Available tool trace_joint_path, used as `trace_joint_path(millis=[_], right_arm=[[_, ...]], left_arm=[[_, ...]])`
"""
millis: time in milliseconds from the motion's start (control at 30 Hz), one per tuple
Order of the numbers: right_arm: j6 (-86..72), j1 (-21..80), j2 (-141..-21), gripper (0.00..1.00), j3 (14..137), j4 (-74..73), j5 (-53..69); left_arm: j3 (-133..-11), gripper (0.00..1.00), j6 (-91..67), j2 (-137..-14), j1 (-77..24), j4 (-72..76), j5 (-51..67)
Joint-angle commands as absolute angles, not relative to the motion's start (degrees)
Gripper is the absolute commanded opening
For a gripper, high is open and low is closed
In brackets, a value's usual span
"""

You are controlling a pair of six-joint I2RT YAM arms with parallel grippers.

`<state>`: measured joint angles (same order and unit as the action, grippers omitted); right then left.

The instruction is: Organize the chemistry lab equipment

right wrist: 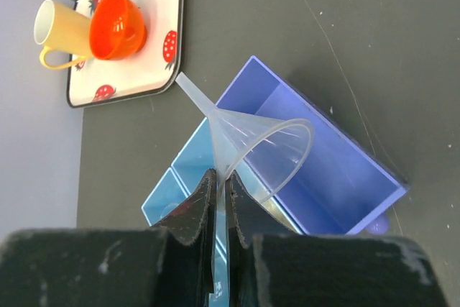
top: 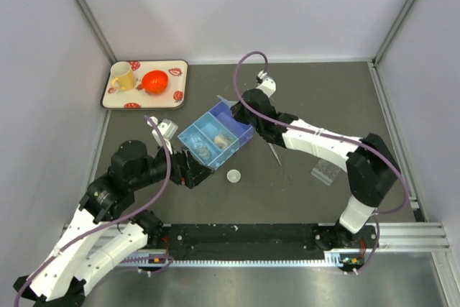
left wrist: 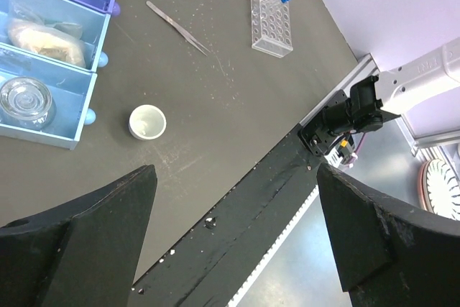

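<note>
I am holding my left gripper wide open, the small white cup lying at its 10 o'clock. My right gripper is pinching the funnel by its rim above the blue box, the tube rack standing at 4 o'clock from above

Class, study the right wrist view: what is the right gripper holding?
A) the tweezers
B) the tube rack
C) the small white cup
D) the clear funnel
D: the right gripper is pinched shut on the rim of the clear funnel.
</note>
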<state>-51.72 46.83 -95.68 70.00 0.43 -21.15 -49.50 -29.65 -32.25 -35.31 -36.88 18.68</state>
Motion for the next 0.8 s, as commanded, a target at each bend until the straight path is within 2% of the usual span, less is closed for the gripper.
trace_joint_path(millis=[0,767], right_arm=[[-49.5,45.7,-99.5,0.0,75.5,-3.3,-19.9],[-48.6,45.0,-109.2,0.0,82.1,-12.9,-18.5]], left_arm=[[-51.1,0.98,-27.9,-31.8,-35.3,-36.2,19.8],[-52.6,0.98,-26.1,-32.6,-35.3,-37.4,20.7]])
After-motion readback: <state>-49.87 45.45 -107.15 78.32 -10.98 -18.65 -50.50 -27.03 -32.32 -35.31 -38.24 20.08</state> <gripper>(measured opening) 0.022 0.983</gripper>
